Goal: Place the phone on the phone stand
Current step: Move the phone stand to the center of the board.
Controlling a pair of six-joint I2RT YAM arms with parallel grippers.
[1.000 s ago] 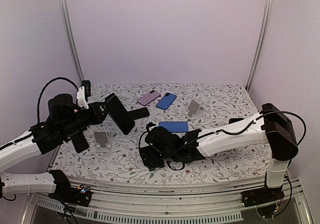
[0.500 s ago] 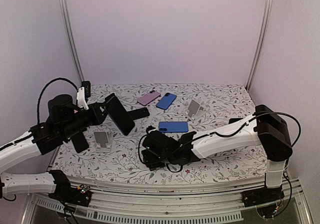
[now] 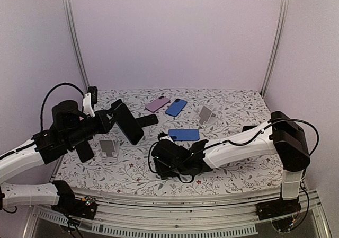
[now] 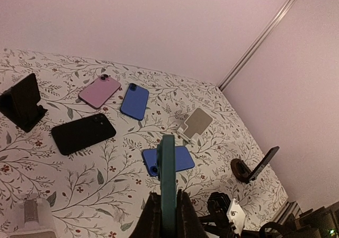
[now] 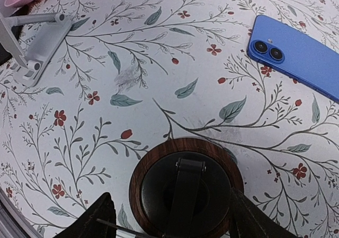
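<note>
Near edge: my right tool [image 5: 170,206] straddles the round wooden stand [image 5: 186,187], fingers spread either side, clamped on it; probably there to steady it. Further out, my left tool [image 4: 165,217] is clenched on the phone [image 4: 168,179], edge-up above the surface [image 5: 132,63], ready for lowering.
</note>
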